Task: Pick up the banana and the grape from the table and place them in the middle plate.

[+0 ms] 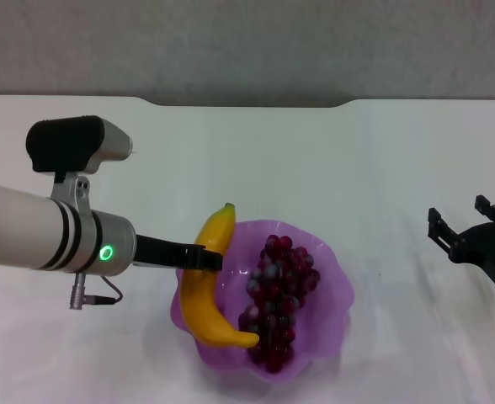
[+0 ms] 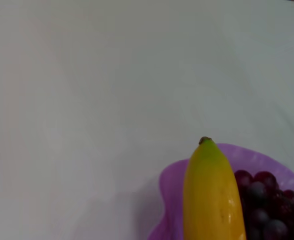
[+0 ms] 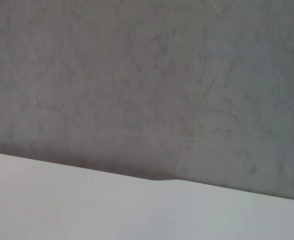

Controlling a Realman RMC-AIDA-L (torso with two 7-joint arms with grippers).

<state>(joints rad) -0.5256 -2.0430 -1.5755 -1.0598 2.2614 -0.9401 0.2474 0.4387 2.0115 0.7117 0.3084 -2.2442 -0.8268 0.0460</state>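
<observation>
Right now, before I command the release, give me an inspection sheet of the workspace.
Surface: white table, bare around the plate.
Job's things: grape lies in the plate; banana over the plate's left rim.
Clutter: nothing seen.
Grippers: left gripper shut on the banana's middle; right gripper open, parked at the table's right edge.
Cables: short grey lead under the left wrist.
Surroundings: grey wall behind the table.
</observation>
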